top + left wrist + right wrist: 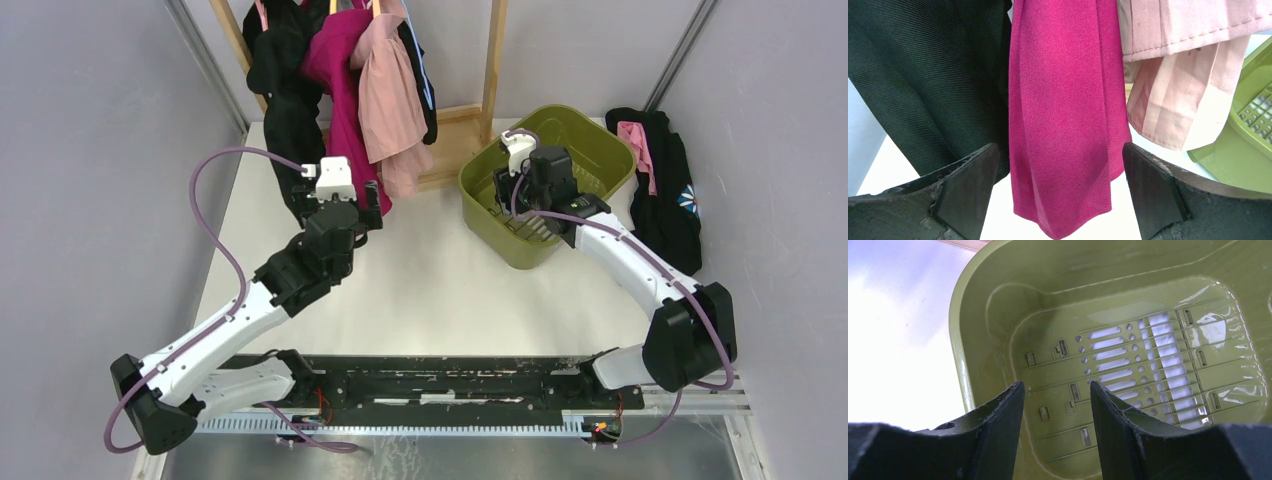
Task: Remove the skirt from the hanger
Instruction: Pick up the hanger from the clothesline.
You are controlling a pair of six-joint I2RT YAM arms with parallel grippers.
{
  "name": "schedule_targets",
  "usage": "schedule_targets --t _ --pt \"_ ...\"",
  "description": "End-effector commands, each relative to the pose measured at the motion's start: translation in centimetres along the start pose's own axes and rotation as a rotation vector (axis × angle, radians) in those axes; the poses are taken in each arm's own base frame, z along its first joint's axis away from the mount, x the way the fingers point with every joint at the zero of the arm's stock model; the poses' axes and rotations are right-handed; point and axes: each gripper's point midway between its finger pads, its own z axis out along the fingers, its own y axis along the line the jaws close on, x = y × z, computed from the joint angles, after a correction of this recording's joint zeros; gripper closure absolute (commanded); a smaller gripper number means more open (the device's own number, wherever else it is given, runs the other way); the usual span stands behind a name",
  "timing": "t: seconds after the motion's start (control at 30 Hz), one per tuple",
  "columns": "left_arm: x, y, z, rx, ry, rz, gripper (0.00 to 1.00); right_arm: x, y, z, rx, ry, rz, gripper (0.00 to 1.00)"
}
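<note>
Several garments hang from hangers on a wooden rack point(493, 60) at the back: a black one point(285, 90), a magenta one point(340, 70) and a pale pink pleated one point(390, 100). I cannot tell for sure which is the skirt. My left gripper point(342, 200) is open at the lower hem of the magenta garment point(1063, 100), which hangs between the two fingers without touching them. The black garment point(928, 75) is to its left and the pink one point(1178, 80) to its right. My right gripper point(520, 165) is open and empty inside the green basket point(480, 195).
The green basket's slotted floor point(1148, 355) shows in the right wrist view and holds nothing; its corner point(1248, 145) shows in the left wrist view. A pile of black and pink clothes point(660, 190) lies at the table's right edge. Grey walls stand on both sides.
</note>
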Motion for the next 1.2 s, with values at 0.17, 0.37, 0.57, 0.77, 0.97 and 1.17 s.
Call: schedule_targets --t 0.17,0.37,0.57,0.77,0.97,1.17 --pt "-1.9 -0.3 -0.4 0.032 -0.056 -0.035 0.0 -2.8 -0.3 -0.3 0.021 -0.073 -0.013 0.43" --pt "-3.1 -3.6 -2.5 0.32 -0.11 0.032 0.0 -3.0 -0.3 -0.4 0.02 -0.078 -0.011 0.43" --pt "-5.5 -4.0 -3.8 0.385 -0.141 0.01 0.01 -2.8 -0.3 -0.4 0.021 -0.075 -0.012 0.43" --pt "-7.1 -3.7 -3.5 0.352 -0.166 0.024 0.0 -2.5 -0.3 -0.2 0.021 -0.073 -0.01 0.43" --pt "-10.8 -3.0 -3.4 0.288 -0.232 0.005 0.0 -2.6 -0.3 -0.2 0.024 -0.075 -0.007 0.43" --pt "-14.2 -3.0 -4.2 0.308 -0.297 -0.03 0.03 -3.9 -0.3 -0.5 0.023 -0.092 0.005 0.43"
